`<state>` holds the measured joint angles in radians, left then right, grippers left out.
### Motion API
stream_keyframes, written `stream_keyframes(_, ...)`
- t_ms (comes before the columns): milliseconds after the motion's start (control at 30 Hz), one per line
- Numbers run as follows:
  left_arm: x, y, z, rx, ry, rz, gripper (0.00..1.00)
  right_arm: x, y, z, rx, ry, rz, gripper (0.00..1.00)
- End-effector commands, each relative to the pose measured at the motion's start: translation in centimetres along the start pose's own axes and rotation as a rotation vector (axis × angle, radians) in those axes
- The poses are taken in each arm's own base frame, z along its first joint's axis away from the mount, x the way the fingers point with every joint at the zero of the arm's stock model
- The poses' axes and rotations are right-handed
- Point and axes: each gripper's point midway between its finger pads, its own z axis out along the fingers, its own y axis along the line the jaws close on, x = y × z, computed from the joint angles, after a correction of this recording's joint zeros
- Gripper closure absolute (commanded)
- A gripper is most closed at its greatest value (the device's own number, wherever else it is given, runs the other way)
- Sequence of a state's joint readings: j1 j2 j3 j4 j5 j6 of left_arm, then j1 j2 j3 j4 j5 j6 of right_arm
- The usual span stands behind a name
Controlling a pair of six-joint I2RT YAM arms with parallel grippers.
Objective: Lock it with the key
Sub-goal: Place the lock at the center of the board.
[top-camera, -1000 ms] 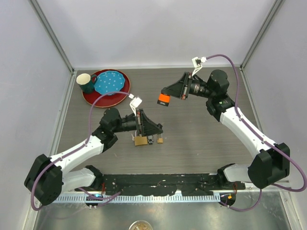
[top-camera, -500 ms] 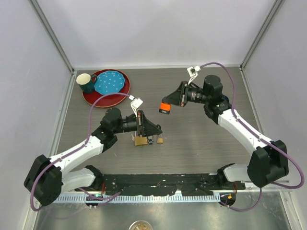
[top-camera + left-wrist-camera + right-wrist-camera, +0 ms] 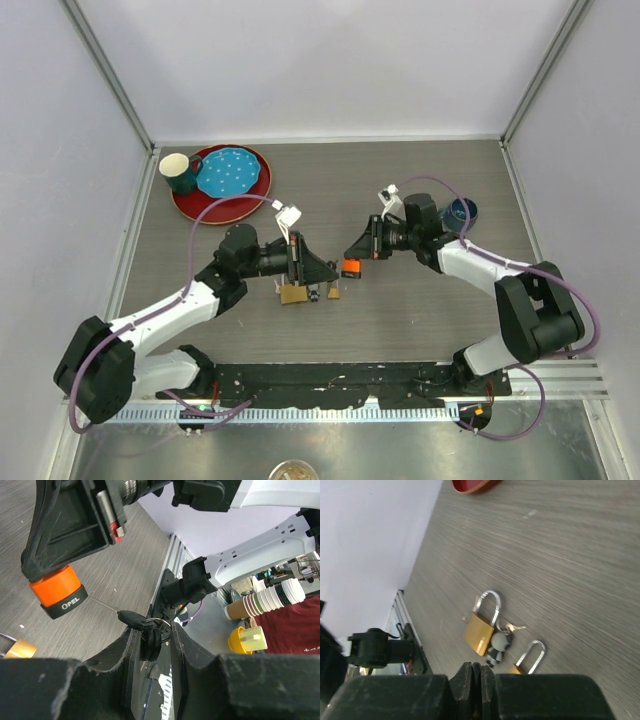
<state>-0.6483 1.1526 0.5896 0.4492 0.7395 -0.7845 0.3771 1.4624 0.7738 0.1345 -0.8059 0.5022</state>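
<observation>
My left gripper (image 3: 318,270) is shut on a bunch of black-headed keys (image 3: 149,632) on a ring. One thin key shaft points at an orange cylinder (image 3: 56,591) with a black band marked OPEL and reaches its black end. My right gripper (image 3: 350,258) is shut on that orange cylinder (image 3: 351,268) and holds it above the table, right of the left gripper. Below them lie a large brass padlock (image 3: 481,630) and a small brass padlock (image 3: 527,660), both with closed shackles. A grey figure fob (image 3: 498,647) and a small key (image 3: 515,627) lie between them.
A red plate (image 3: 190,205) at the back left carries a blue dotted plate (image 3: 232,172) and a dark green cup (image 3: 180,172). A dark blue cup (image 3: 462,212) stands behind the right arm. Metal frame posts and white walls enclose the table.
The right gripper has carried the orange cylinder down to just beside the left gripper's key. The left arm has hardly moved.
</observation>
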Motion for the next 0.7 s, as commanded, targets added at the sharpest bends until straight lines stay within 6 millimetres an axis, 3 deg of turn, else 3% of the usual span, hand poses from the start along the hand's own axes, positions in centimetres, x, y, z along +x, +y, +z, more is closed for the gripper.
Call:
stream_keyframes(0,-1.3,-0.9,0.4,0.026,-0.024,0.044,1.0,0.6,-2.5,0.7,0.061,0.0,-0.009,0.99)
stream_keyframes(233,-1.1,-0.6,0.6,0.025,-0.015,0.027,1.0,3.7,-6.7,2.3,0.13,0.084,0.079,0.99)
stream_keyframes(433,-1.0,-0.3,0.8,0.02,-0.001,0.021,1.0,4.6,-8.1,3.1,0.135,0.116,0.105,0.98)
stream_keyframes(667,-1.0,-0.2,1.0,0.022,0.004,0.018,1.0,6.1,-9.9,2.8,0.22,0.179,0.127,0.98)
